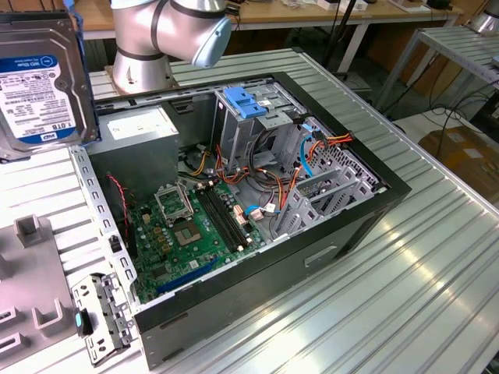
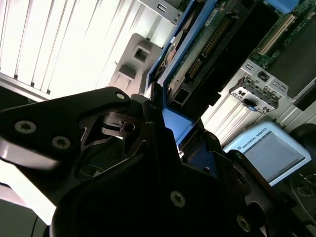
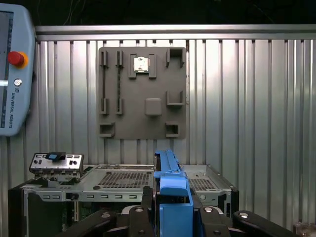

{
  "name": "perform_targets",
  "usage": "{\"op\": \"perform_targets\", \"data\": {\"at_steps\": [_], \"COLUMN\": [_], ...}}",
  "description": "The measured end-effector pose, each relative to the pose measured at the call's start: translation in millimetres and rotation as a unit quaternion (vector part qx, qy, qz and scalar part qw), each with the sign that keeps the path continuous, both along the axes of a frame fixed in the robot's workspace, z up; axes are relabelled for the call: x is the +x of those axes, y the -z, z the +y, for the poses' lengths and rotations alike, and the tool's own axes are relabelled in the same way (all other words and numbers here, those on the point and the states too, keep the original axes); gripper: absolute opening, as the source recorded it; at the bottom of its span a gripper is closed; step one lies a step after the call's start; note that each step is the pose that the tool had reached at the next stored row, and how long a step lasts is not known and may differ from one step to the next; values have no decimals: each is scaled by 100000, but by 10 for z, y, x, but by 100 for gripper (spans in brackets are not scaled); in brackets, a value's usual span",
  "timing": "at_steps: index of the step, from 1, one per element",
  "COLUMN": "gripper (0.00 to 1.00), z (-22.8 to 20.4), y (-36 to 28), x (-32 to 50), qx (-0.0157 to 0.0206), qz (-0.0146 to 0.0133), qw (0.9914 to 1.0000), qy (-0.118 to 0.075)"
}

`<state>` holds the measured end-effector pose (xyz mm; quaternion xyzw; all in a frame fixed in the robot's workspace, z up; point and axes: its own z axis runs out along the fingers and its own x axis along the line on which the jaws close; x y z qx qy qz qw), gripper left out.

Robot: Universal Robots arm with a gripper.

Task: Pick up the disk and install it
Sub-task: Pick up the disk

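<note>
Nearest my lens in the exterior view is the disk, looming large at the exterior view's far left. Its label faces me, and it is held up to the left of the open computer case.

In the first wrist view I see the pincer closed narrow on the disk. A black finger presses against each side of its light blue rail, which stands edge-on between them. The second wrist view gives me the same grip from another side: the pincer's black body sits close to the lens, and the blue rail and the disk's underside run out beyond it.

The case lies on its side on the ribbed metal table with its inside open to me:
- The green motherboard is toward the exterior view's near left.
- A tall metal bay stands at the far side, with a blue latch on top.
- The grey power supply sits in the far left corner.

The arm's base stands on the table just beyond the case. On the exterior view's near left lies a grey fixture plate. A small metal panel with a blue tab lies just beside the case's near left corner. The pendant rests on the table too — I can see its red button in the first wrist view.
</note>
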<state>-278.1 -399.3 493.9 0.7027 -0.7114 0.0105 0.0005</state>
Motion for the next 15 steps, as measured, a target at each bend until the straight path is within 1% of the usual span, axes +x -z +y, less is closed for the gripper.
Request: {"op": "perform_targets", "data": {"at_steps": [1,3,14,15], "gripper": [37,37,37,37], "z": [-1,-2,-9,-9], "y": [0,1,1,1], "x": [38,88,344,382], "qx": [1,6,4,9], "qz": [0,-4,1,8], "qw": [100000,100000,100000,100000], "qy": [3,3,18,23]}}
